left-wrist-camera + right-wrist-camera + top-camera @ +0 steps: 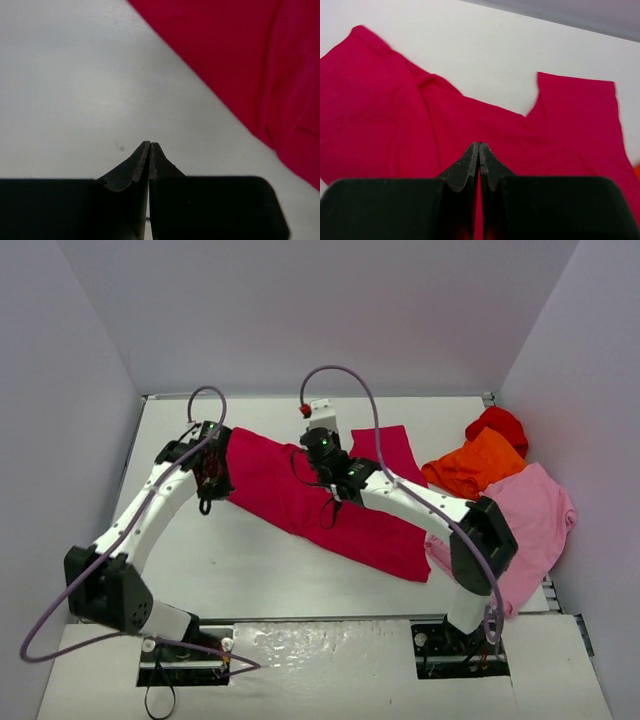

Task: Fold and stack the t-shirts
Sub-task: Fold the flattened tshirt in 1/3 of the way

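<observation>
Across the middle of the desk (250, 575) the crimson t-shirt (300, 502) lies spread; my 2 sets of jaws are shut and empty.
Left jaws hang over bare desk beside its left edge, right jaws above the cloth: I should open both, then pinch matching edges.

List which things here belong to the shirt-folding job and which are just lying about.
Job in hand: crimson t-shirt, spread across the table; light pink t-shirt, orange t-shirt and red t-shirt, heaped at the right.

Lying about: nothing.
</observation>
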Controlling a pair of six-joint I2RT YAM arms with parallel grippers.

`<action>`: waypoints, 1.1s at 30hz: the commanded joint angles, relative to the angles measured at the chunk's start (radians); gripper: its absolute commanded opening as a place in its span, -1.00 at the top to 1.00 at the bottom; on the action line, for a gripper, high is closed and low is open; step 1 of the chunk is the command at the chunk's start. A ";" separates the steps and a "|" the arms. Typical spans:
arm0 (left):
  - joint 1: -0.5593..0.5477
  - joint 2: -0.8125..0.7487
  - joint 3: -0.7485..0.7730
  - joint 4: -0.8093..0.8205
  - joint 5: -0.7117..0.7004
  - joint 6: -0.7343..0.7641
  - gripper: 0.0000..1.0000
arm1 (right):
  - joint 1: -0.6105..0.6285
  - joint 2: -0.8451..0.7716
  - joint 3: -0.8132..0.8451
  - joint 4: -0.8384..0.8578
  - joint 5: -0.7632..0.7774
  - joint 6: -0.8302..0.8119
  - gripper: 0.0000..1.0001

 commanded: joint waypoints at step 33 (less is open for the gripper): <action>-0.063 0.388 0.029 -0.092 -0.042 -0.087 1.00 | -0.062 -0.247 -0.303 -0.222 -0.201 0.278 1.00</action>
